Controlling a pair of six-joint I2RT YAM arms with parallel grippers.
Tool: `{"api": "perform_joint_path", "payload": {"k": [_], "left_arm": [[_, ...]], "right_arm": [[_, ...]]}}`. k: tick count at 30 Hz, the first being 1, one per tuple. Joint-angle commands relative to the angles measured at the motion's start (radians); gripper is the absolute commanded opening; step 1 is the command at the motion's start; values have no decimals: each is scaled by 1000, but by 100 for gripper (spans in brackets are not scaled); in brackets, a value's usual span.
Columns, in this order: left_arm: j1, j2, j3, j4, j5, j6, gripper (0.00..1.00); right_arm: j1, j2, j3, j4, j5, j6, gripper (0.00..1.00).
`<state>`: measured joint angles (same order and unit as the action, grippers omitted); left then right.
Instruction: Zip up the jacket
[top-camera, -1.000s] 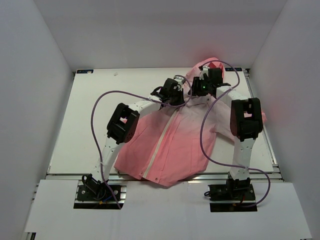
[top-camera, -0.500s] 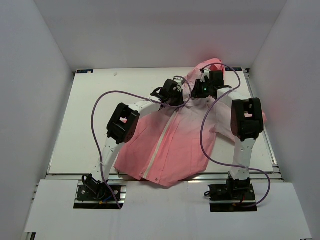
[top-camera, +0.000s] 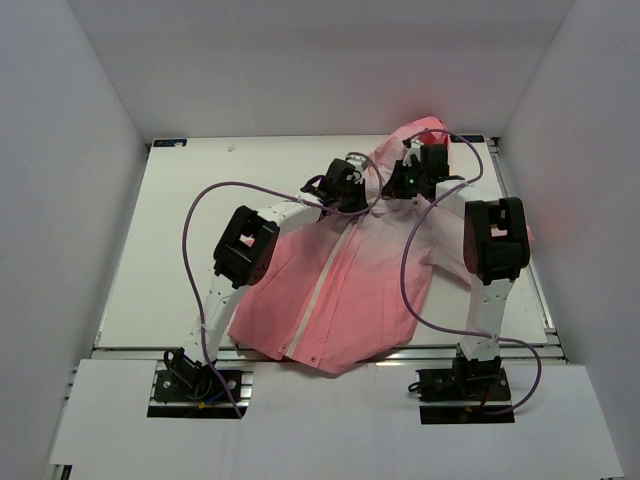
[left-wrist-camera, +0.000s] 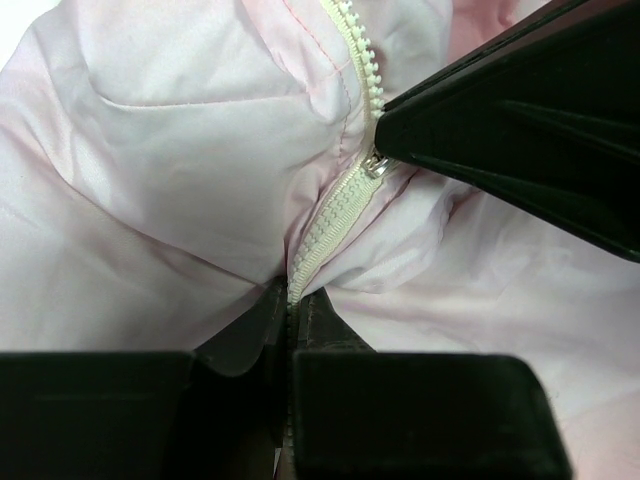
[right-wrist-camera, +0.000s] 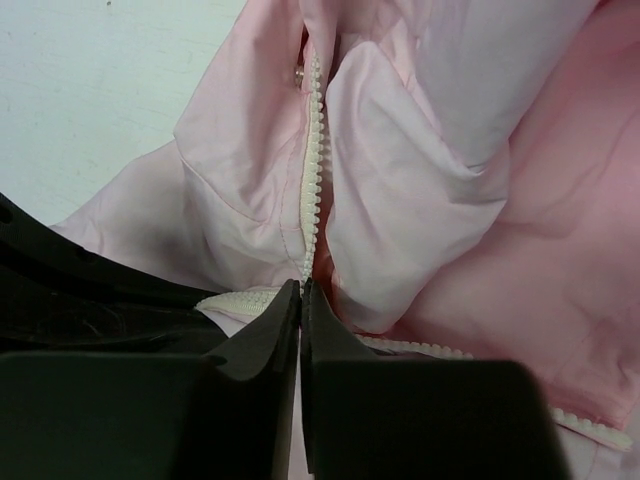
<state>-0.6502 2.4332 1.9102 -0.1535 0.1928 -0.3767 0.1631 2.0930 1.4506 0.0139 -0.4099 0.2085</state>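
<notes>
I see the jacket lying hem near, hood far-right. Left gripper and right gripper both pinch its zipper at the collar.

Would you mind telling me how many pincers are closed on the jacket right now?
2. The left pincer grips the zipper of the jacket; the right pincer grips it just beyond, nearer the hood.
</notes>
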Motion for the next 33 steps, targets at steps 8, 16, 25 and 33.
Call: {"api": "perform_joint_path", "payload": {"k": [8,16,25,33], "left_arm": [[-2,-182,-98,-24,88,-30,0],[-5,-450,-370,80,126,-67,0],[-6,-563,-459,39,122,-68,0],[-6,-605,-522,13,68,-60,0]], "right_arm": [[33,-187,-131,113,103,-107,0],[108,-403,-282,285,385,-267,0],[112,-312,-198,330,677,-340,0],[76,-96,37,334,816,-394,0]]}}
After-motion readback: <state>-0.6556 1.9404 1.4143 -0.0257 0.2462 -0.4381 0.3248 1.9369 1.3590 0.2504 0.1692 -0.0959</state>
